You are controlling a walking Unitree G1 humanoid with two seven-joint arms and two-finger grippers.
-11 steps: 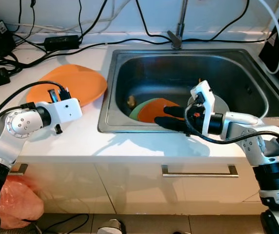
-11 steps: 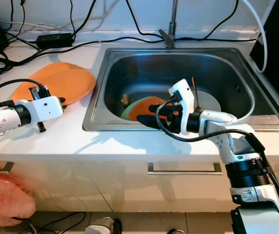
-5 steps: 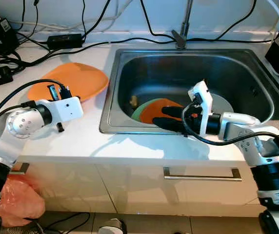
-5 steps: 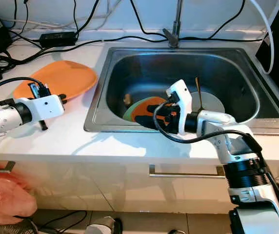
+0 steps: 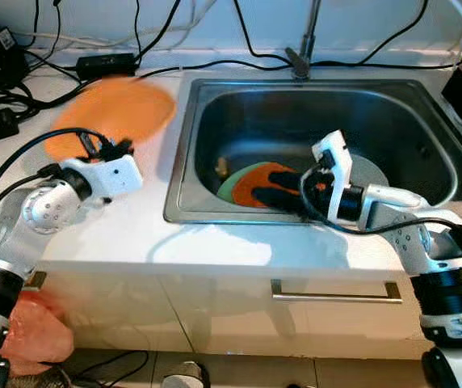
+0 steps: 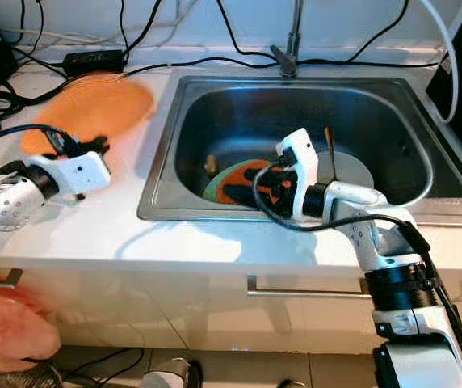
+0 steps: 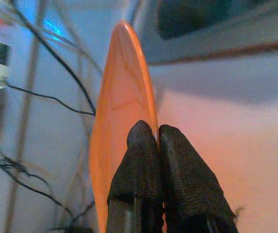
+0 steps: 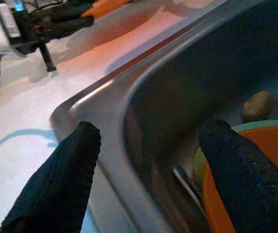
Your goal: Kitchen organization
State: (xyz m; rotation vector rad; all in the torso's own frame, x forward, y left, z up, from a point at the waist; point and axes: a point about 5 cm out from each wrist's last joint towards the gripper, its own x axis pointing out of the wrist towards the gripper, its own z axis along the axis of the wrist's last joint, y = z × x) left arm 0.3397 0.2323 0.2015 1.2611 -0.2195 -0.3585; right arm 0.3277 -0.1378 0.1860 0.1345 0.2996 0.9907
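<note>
On a white kitchen bench with a steel sink set into it, we see an orange plate, blurred, lifted at its near rim by our left pincer, whose fingers are clenched on its edge. In the sink lie a smaller orange plate on a green one, a grey plate and a small brown scrap. Our right pincer hovers released over the sink's near wall, fingers straddling the rim
</note>
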